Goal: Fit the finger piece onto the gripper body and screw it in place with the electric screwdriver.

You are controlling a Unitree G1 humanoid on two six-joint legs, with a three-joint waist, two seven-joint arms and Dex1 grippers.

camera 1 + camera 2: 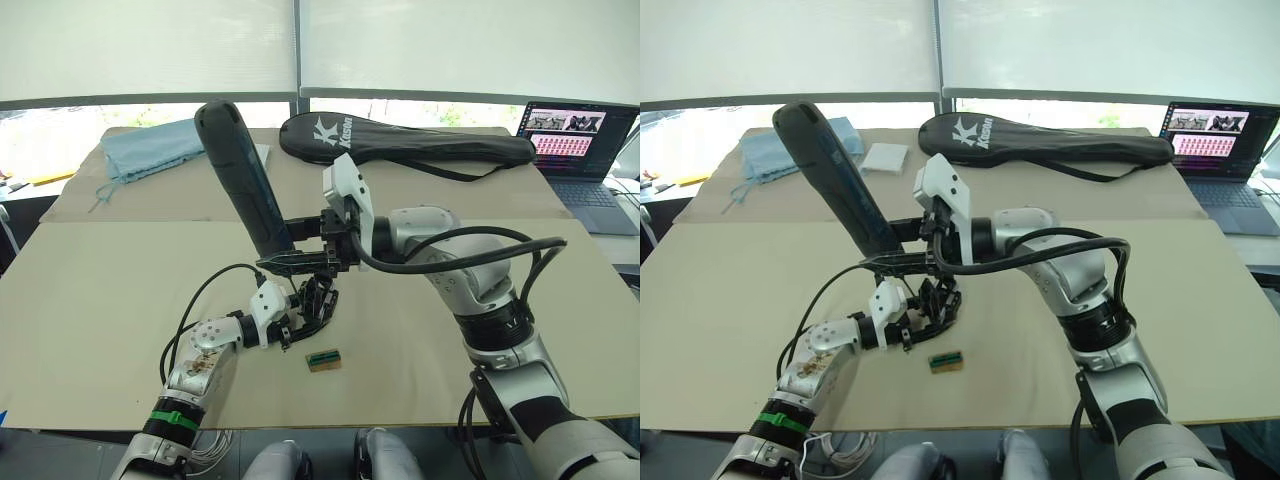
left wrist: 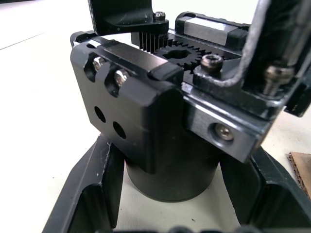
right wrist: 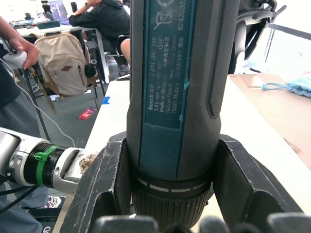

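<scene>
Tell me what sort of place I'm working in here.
Probably an office or lab workroom: a laptop open on a desk beside the cardboard-covered table, bright windows behind, and people seated at desks with a backpack nearby.

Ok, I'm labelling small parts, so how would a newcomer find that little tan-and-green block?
Start at the wide beige tabletop and find the left end effector clamping the chunky black gripper body near the front edge. On the table beside it, nearer the robot, lies the small tan-and-green block. It is the one flat, light-coloured piece lying loose among black parts.
</scene>
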